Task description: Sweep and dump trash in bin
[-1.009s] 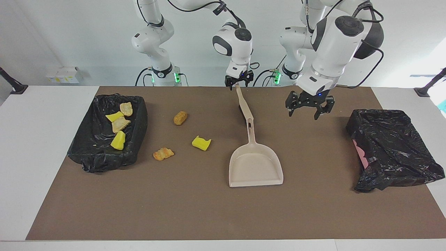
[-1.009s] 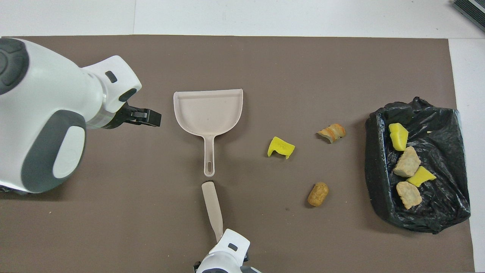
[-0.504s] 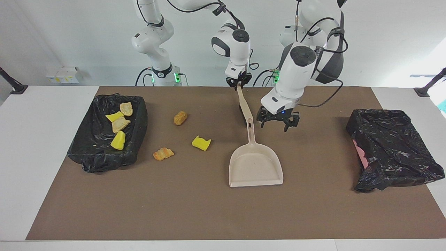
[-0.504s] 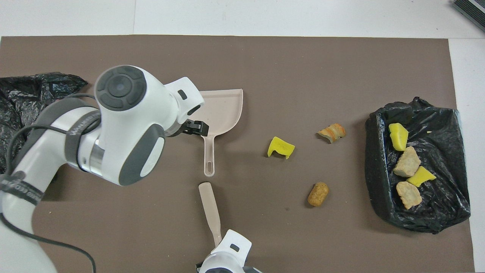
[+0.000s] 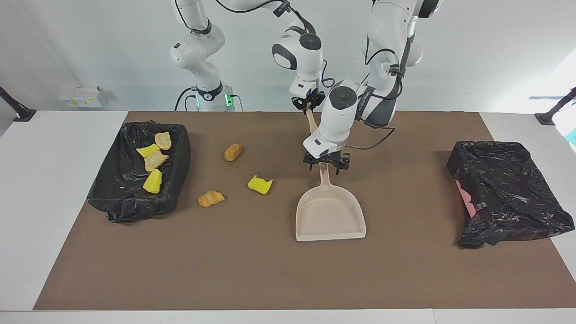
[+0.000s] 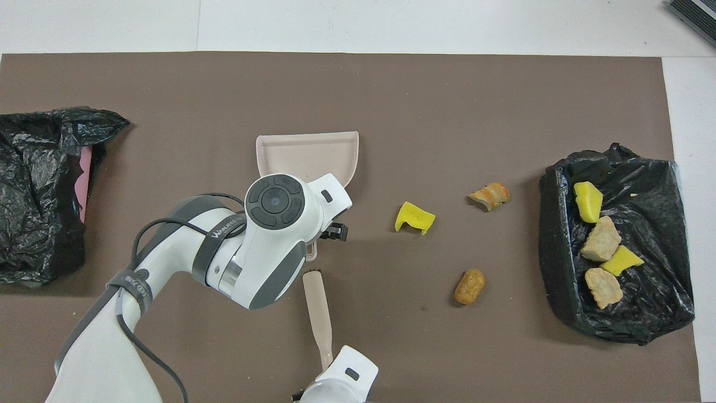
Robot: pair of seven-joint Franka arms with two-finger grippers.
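Since a second ago the left gripper (image 5: 327,164) has swung in from beside the covered bin (image 5: 508,191) toward the middle of the mat (image 5: 270,270) and now sits over the dustpan (image 5: 330,215) handle, jaws spread wide on either side of it; whether the fingers touch the handle is hard to make out. Grey lettering on the left arm's sleeve in the overhead view seems to read "WANJEED", though only partly legible.

Right gripper (image 5: 308,104) is clamped on the top end of the brush (image 5: 312,127), which leans down toward the dustpan handle from the robots' side.

Three pieces of trash lie loose on the mat, between the dustpan and the open bin (image 5: 135,198) at the right arm's end: a yellow lump (image 5: 260,184) nearest the dustpan, a striped orange lump (image 5: 210,198) close to the bin, and a brown lump (image 5: 232,152) nearer the robots. Four more, two yellow and two beige (image 5: 154,159), rest inside that bin's black liner. A pink patch shows under the covered bin's liner.
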